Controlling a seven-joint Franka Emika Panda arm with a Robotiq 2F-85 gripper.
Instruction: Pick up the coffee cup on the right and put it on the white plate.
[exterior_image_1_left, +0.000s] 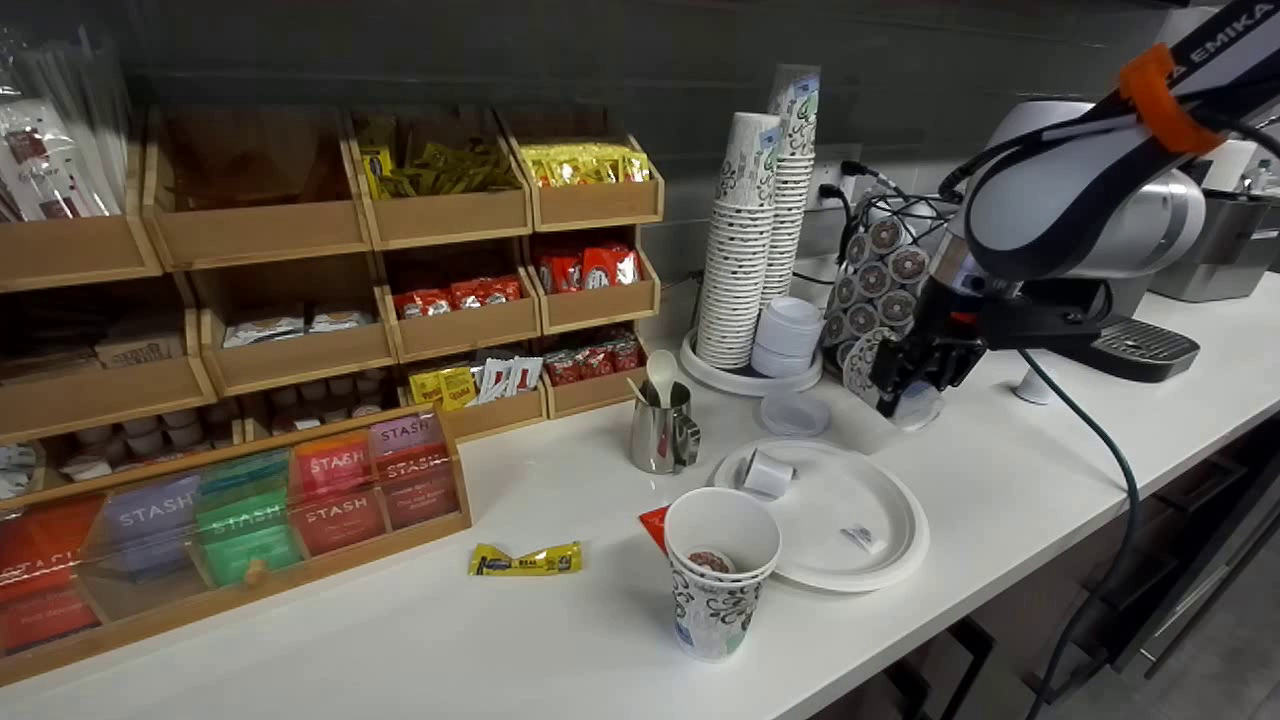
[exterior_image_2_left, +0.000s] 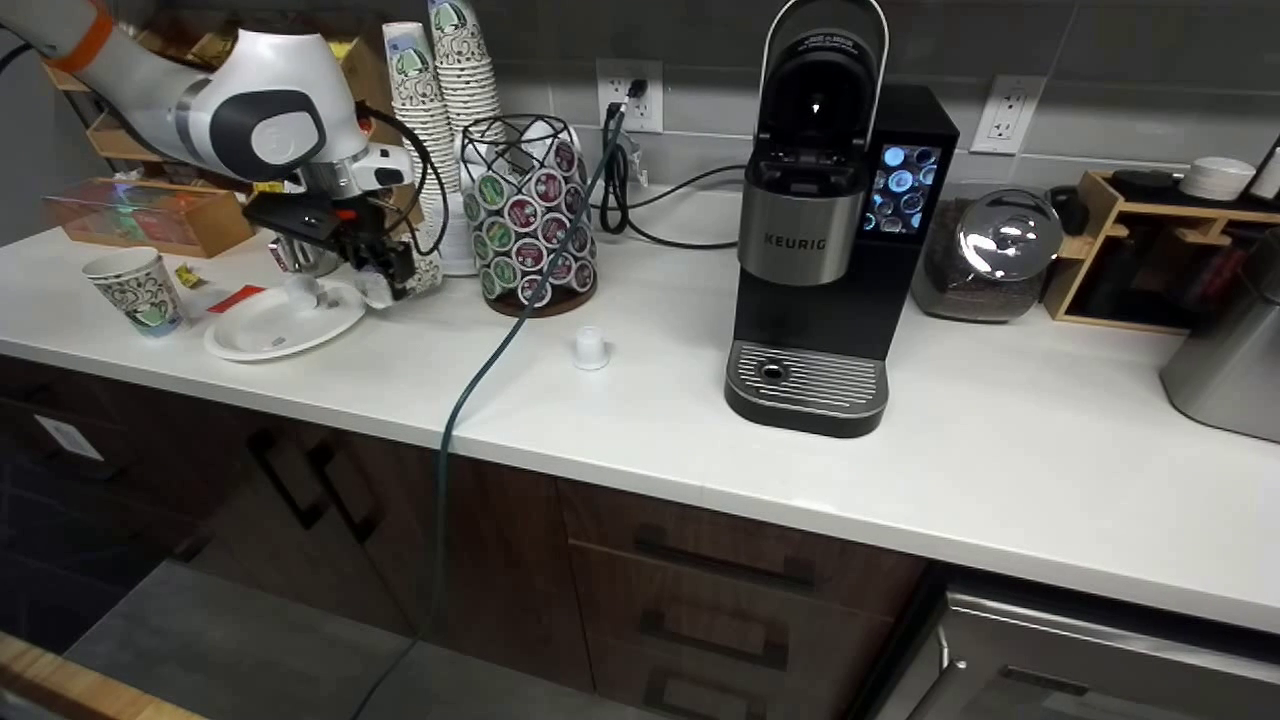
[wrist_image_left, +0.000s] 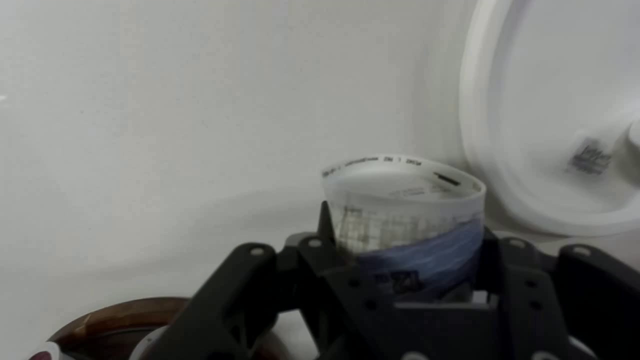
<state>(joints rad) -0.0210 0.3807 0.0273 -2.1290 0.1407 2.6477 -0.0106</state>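
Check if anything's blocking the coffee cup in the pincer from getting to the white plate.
Nothing visible stands between the coffee cup and the white plate. A small white tub and a printed scrap lie on it and might crowd the landing.

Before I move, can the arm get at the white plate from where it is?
Probably yes. The claw grips the coffee cup close beside the white plate, and the wrist view shows nothing standing between them. A small white container on the plate takes up some room.
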